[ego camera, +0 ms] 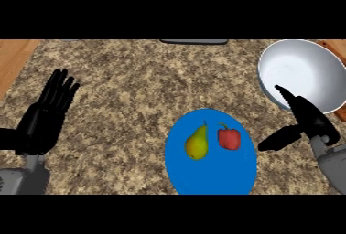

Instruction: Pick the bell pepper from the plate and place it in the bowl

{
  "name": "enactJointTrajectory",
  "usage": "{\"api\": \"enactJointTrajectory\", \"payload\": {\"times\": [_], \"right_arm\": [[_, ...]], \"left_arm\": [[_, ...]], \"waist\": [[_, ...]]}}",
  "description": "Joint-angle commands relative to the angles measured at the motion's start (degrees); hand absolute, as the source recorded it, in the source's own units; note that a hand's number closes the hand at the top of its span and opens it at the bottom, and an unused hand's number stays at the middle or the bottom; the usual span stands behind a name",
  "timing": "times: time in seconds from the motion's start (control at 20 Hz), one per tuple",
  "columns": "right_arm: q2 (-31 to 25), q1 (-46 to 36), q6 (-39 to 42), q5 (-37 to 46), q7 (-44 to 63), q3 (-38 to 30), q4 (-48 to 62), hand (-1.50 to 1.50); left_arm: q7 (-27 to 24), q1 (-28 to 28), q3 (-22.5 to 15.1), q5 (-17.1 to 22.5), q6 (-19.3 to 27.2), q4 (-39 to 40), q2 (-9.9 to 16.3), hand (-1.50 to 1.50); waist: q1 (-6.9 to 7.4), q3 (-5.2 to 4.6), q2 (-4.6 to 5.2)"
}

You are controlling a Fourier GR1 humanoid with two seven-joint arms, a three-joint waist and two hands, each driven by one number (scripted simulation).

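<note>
Red bell pepper [229, 139] is lying on the blue plate [213, 179], right of centre, stem pointing toward the far edge of the counter [142, 82]. Yellow-green pear [197, 143] is sitting just beside it on the plate's left half; I can't tell if the two are touching. The plate is sitting at the near edge of the counter, right of the middle. White bowl [302, 73] is sitting at the far right corner, nothing showing inside it.

My right hand [310, 119] is hovering at the right edge, between bowl and plate, fingers straight and spread from the thumb, fingertips overlapping the bowl's near rim, thumb sticking out toward the plate. It's holding nothing and is apart from the pepper.

My left hand [42, 119] is resting near the left edge, fingers straight, pointing up, slightly fanned, holding nothing.
</note>
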Motion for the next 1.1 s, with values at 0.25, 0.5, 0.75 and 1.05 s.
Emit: {"api": "enactJointTrajectory", "payload": {"times": [0.25,0.5,0.75,1.05], "right_arm": [[2.89,-18.50,18.96,-15.29,26.61,-1.16,-1.33,-1.50],[6.22,-13.02,13.30,-10.96,26.62,1.82,-4.50,-1.50],[8.25,-13.38,13.08,-10.24,25.80,0.95,-1.68,-1.50],[12.08,-7.14,5.50,1.89,24.26,7.59,-6.22,-1.50]], "left_arm": [[1.57,0.43,0.67,0.16,-0.72,-1.50,0.13,0.00],[1.58,2.42,3.06,0.30,-0.95,-2.22,0.17,0.00],[0.45,2.73,3.37,0.02,-2.47,-1.68,-0.83,0.00],[-0.34,1.50,4.51,-0.45,-4.12,1.08,-0.85,0.00]], "waist": [[-0.90,0.33,-0.19],[-1.89,0.39,-0.33],[-1.62,0.40,-0.20],[-2.09,0.39,-0.17]]}}
